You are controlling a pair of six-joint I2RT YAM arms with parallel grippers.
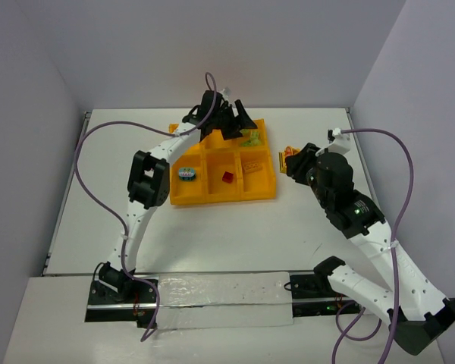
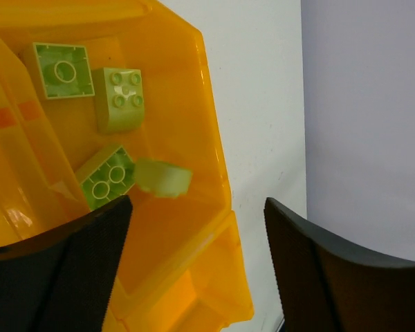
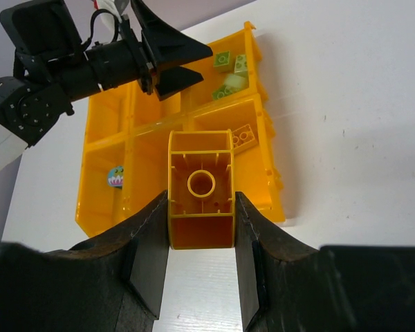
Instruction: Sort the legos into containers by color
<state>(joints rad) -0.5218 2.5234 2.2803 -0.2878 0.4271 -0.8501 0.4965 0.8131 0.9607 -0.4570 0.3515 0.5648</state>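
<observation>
The orange-yellow tray [image 1: 183,199] holds the containers, two rows of three wells. My left gripper [image 1: 239,125] hangs open over the back right well, nothing between its fingers [image 2: 90,263]. Several lime green legos [image 2: 117,97] lie in that well, and one blurred green brick [image 2: 162,178] sits just past the fingertips. A teal brick [image 1: 186,174] lies in the front left well and a red brick [image 1: 227,177] in the front middle one. A flat yellow brick [image 3: 243,135] lies in the front right well. Right of the tray, my right gripper [image 3: 200,207] is shut on a yellow-orange brick [image 3: 200,183].
The white table is boxed in by grey walls on the left, back and right [image 1: 409,68]. Purple cables [image 1: 98,136] loop from both arms over the table's sides. The left arm's elbow [image 1: 148,178] stands beside the tray's left edge.
</observation>
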